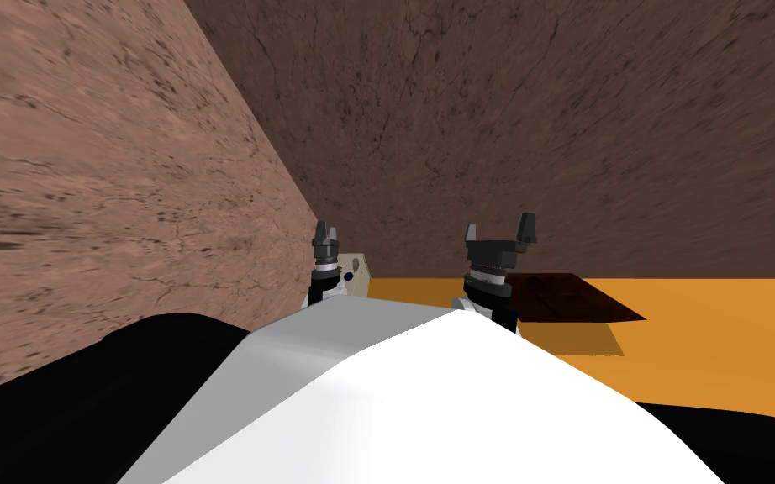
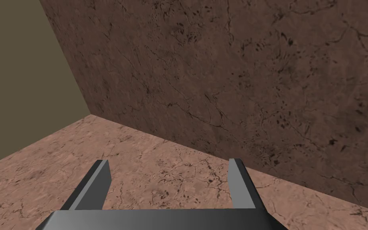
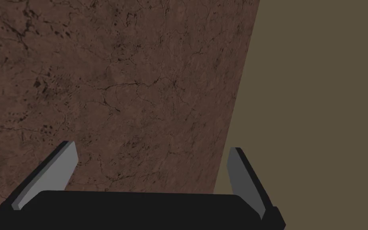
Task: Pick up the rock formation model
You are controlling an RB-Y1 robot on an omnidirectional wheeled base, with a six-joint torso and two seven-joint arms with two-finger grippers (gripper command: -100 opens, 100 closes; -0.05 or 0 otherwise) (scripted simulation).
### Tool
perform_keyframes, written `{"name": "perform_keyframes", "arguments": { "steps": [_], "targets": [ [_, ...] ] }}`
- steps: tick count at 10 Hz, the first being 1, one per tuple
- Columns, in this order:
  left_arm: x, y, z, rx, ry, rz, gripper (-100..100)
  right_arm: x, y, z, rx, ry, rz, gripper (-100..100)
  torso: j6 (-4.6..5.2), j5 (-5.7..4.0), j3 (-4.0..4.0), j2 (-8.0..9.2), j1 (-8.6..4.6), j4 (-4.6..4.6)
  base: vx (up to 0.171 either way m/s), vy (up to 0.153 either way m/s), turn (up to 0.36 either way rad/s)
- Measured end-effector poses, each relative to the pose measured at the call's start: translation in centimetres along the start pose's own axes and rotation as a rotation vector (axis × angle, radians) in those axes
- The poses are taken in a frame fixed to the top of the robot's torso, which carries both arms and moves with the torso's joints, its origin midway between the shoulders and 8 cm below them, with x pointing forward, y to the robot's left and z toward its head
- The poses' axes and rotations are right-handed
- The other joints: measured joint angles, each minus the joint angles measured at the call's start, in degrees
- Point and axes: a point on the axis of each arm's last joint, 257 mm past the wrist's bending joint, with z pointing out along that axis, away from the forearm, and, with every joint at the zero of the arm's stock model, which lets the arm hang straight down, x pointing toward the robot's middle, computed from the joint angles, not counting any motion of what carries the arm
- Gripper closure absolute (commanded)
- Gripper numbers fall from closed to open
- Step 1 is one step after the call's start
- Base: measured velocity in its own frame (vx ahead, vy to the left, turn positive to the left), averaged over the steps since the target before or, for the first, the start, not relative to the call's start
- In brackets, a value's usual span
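In the corner of the brown walls [image 1: 545, 126], we hold both forearms upright, left gripper [image 1: 327, 228] and right gripper [image 1: 499, 225] pointing up, fingers spread apart.

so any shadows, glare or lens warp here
head view: wide lens splays the walls, left wall paler-lit than far wall; dark slab throws a shadow on the orange floor. left wrist view: no glare on the open left fingers; right wrist view: nor on the right fingers.
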Motion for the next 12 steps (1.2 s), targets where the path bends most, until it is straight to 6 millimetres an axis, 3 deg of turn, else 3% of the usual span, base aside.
{"name": "perform_keyframes", "arguments": {
  "steps": [5,12],
  "targets": [
    [-1.1,5.5,-1.6,-0.109,0.043,0.032,-100,0.0,0.0,0.0,0.0,0.0,0.0,0,0.0,-0.07,-0.07,-0.12,-0.32,-0.03,0.029,-0.097,0.042],
    [-4.1,12.5,-3.5,-0.262,0.039,0.059,-100,0.0,0.0,0.0,0.0,0.0,0.0,0,-0.01,-0.04,-0.09,-0.16,-0.15,-0.04,0.031,-0.047,0.03]
  ]
}}
